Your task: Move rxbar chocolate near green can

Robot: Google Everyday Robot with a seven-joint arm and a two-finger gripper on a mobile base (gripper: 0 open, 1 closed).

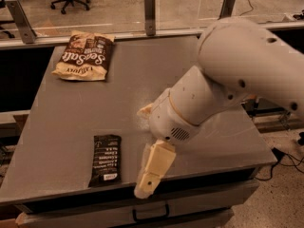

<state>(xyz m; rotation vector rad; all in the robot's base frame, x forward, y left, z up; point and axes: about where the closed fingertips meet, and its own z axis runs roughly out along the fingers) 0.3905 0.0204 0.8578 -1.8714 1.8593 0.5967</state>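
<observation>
Chocolate bar (105,159) lies untouched; our end effector (145,189) hangs just beside it, likely for pickup; its grip is open.

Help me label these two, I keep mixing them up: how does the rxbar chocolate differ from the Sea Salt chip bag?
The rxbar chocolate is smaller than the chip bag. The bar is dark with white text lines; the bag is brown and cream. The bar lies near the front edge, the bag at the far left corner. Both lie flat on the table. The gripper hangs just right of the bar.
</observation>
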